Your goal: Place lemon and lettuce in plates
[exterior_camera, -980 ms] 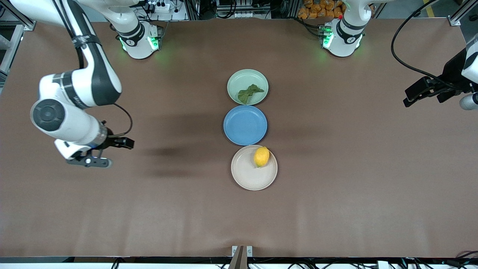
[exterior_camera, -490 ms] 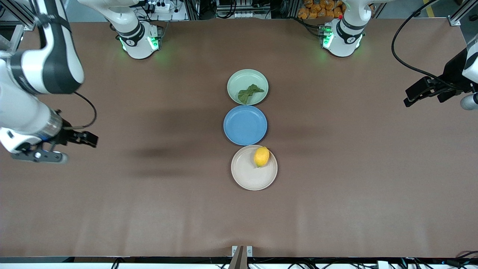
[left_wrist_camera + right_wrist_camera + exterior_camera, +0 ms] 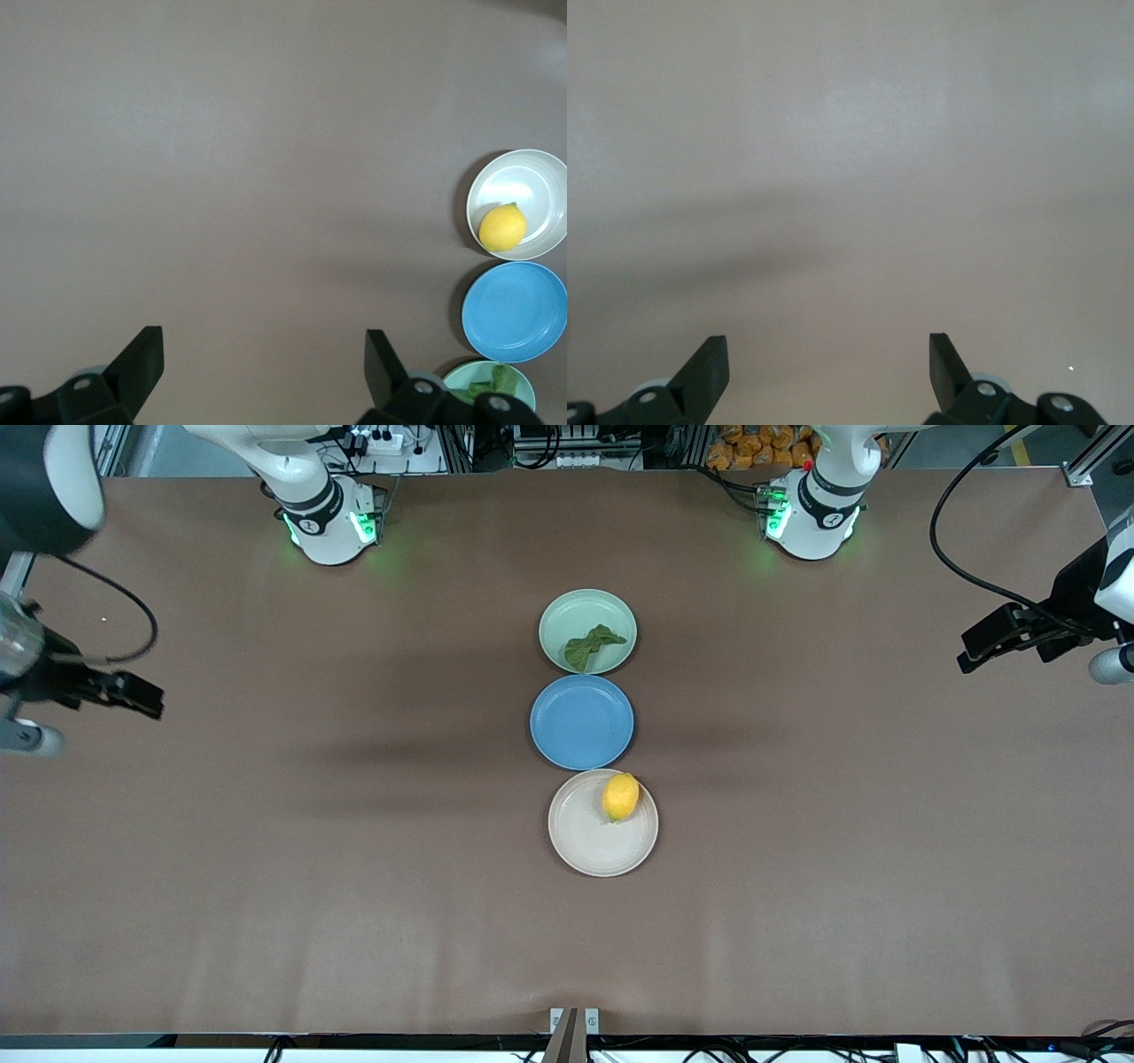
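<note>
The lemon (image 3: 620, 796) lies in the beige-white plate (image 3: 585, 837), the plate nearest the front camera. The lettuce (image 3: 594, 646) lies in the mint green plate (image 3: 567, 615), the one farthest from it. My left gripper (image 3: 263, 363) is open and empty over bare table at the left arm's end (image 3: 1113, 666). Its wrist view shows the lemon (image 3: 502, 227) in the beige-white plate (image 3: 532, 181) and the lettuce (image 3: 496, 381) in the mint green plate (image 3: 461, 379). My right gripper (image 3: 828, 365) is open and empty over bare table at the right arm's end (image 3: 22, 735).
An empty blue plate (image 3: 582, 722) sits between the two other plates, touching both; it also shows in the left wrist view (image 3: 514, 312). The three plates form a line down the middle of the brown table. The bases of two other arms stand along the table edge farthest from the front camera.
My right arm has swung away from the plates toward its end of the table, its gripper now high over bare table. The left arm, plates, lemon and lettuce have not moved.
</note>
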You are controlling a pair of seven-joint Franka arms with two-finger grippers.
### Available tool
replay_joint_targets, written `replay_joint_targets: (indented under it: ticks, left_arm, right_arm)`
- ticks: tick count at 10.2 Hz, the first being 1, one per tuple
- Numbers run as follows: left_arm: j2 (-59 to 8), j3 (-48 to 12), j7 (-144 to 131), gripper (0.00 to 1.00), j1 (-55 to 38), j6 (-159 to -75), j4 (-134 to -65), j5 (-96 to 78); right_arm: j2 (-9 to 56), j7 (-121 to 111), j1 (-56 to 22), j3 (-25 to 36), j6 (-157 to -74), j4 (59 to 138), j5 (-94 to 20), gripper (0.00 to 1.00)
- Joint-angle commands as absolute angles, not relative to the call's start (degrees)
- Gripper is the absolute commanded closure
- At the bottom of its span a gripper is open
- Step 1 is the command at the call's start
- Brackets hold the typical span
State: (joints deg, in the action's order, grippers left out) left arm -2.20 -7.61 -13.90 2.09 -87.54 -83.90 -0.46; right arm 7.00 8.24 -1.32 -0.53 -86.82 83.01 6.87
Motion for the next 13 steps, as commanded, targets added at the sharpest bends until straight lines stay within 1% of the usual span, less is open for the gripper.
replay_joint_targets:
  ticks: [1,2,3,5,9,13]
  left_arm:
    - [-1.3,-8.0,-13.0,0.0,2.5,-85.6,-83.8,1.3]
    - [-1.3,-8.0,-13.0,0.0,2.5,-85.4,-83.8,1.4]
    - [-1.3,-8.0,-13.0,0.0,2.5,-85.4,-83.8,1.4]
    - [-1.3,-8.0,-12.9,0.0,2.5,-85.4,-83.8,1.4]
    - [-1.3,-8.0,-12.9,0.0,2.5,-85.4,-83.8,1.3]
    - [-1.3,-8.1,-12.9,0.0,2.5,-85.4,-83.8,1.3]
  right_arm:
    - [3.3,7.4,-0.8,-0.1,-82.4,82.1,4.8,0.0]
    - [2.2,7.5,1.5,0.0,-80.4,81.3,-0.1,0.0]
    - [1.7,7.1,2.5,0.9,-78.3,80.3,-2.6,0.0]
    - [0.9,7.3,1.5,1.9,-78.3,81.6,-2.6,0.0]
    - [0.9,4.7,1.1,1.9,-85.9,86.0,-1.2,0.0]
    - [1.4,4.6,-0.1,1.9,-87.6,85.3,-0.4,0.0]
